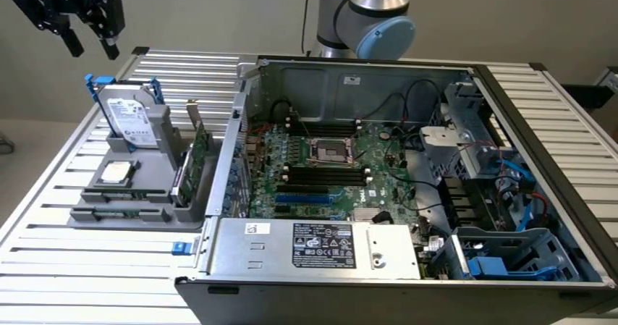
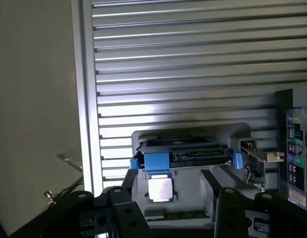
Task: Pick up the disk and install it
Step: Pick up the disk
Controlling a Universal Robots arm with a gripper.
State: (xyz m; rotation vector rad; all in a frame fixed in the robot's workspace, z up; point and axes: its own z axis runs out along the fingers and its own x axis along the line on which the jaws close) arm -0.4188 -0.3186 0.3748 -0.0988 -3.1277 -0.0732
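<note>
The disk [image 1: 129,118], a silver hard drive with a white label in a blue carrier bracket, stands upright in a grey holder [image 1: 135,195] on the exterior view's left. My black gripper [image 1: 94,53] hangs in the air above and a little to the left of it, open, with nothing between its fingers. In the wrist view I look down on the disk's top edge [image 2: 185,156] with its blue bracket ends, and my gripper [image 2: 168,179] spreads wide in front of it, apart from it.
The grey holder also carries a square silver CPU chip [image 1: 117,171] and an upright green circuit card [image 1: 196,160]. An open computer case [image 1: 367,72] with its motherboard [image 1: 328,173] lies on the slatted aluminium table [image 1: 77,267]. Blue drive bays [image 1: 511,256] sit at the case's near right corner.
</note>
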